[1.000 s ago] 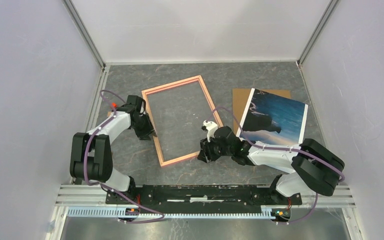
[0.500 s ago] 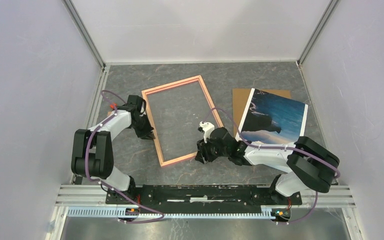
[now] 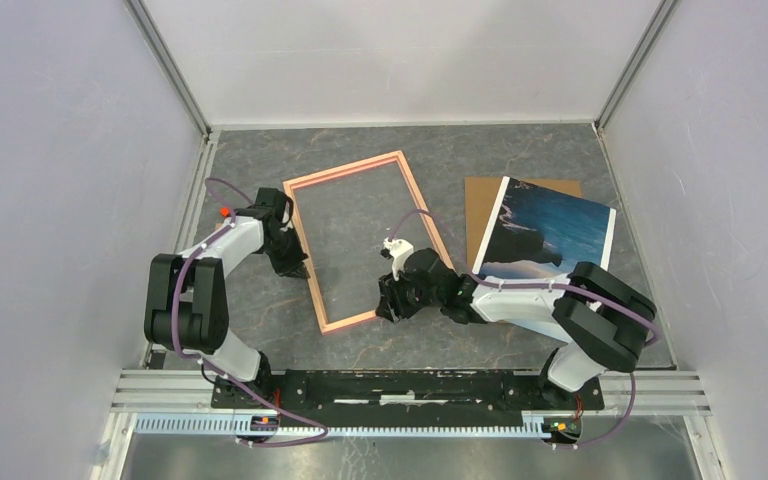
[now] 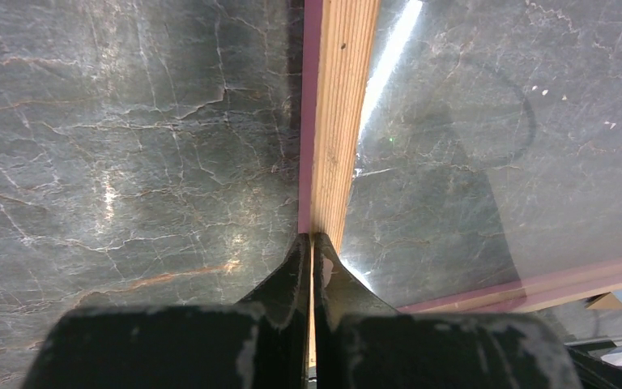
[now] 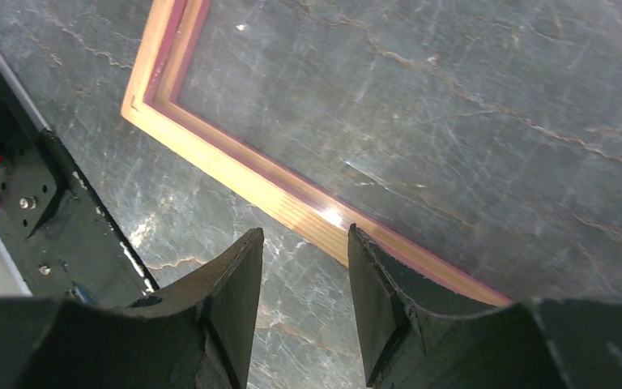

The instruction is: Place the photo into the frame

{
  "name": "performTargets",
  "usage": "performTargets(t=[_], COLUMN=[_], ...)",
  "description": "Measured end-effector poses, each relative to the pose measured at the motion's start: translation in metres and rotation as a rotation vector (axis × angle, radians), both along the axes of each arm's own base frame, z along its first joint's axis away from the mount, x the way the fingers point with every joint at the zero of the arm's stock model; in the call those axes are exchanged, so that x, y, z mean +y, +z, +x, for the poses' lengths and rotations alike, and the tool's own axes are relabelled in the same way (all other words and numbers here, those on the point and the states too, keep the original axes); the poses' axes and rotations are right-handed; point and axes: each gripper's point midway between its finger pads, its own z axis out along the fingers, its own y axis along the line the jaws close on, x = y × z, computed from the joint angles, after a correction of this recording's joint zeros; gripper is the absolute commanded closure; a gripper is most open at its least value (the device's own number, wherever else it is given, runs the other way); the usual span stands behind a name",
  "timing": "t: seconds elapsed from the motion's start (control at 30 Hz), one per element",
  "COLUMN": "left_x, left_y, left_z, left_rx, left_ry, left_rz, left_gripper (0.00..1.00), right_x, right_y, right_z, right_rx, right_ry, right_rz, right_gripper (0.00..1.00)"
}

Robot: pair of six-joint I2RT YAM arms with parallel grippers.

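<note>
2 grippers, 1 frame (image 3: 344, 169), 1 photo (image 3: 550, 235), 1 brown board (image 3: 482, 200).
Frame: flat on the grey marbled table (image 3: 250, 160), nothing inside it.
Photo: right of the frame and apart from it, tilted, lying partly over the brown board.
Left gripper (image 4: 312, 243): fingertips pressed together at the outer edge of the frame's left rail; whether they pinch it cannot be told.
Right gripper (image 5: 304, 235): fingers apart, nothing between them, above the frame's near rail.
</note>
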Motion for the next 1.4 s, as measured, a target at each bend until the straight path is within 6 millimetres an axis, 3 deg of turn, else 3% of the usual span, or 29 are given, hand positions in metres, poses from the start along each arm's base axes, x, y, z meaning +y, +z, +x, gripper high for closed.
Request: performTargets(t=[0.2,0.63,0.97,1.07,1.13,1.23,1.4], left_x=[0.0,-0.001,0.001,0.001,0.001,0.001,0.001], left_y=[0.0,0.0,0.001,0.001,0.001,0.001,0.001], left_z=[0.0,0.0,0.016,0.016,0.016,0.016,0.016], left_rx=[-0.002,-0.005,-0.066,-0.067,-0.067,-0.067,-0.069], left_ry=[-0.011,-0.019,-0.013,-0.013,-0.013,-0.013,-0.013], left_rz=[0.002,0.013,0.028,0.029,0.029,0.029,0.029], left_gripper=[0.98,0.98,0.98,0.98,0.98,0.98,0.98], right_x=[0.01,0.012,0.009,0.01,0.01,0.002,-0.036], right_y=[0.001,0.0,0.0,0.001,0.002,0.007,0.031], right_z=[-0.003,-0.002,0.033,0.033,0.032,0.034,0.057], right_rx=[0.026,0.041,-0.053,-0.052,-0.053,-0.063,-0.094], right_ry=[0.019,0.011,-0.08,-0.072,-0.065,-0.074,-0.198], right_rz=[0.028,-0.01,-0.057,-0.054,-0.053,-0.073,-0.073], right_gripper=[0.48,0.43,0.41,0.37,0.27,0.17,0.14])
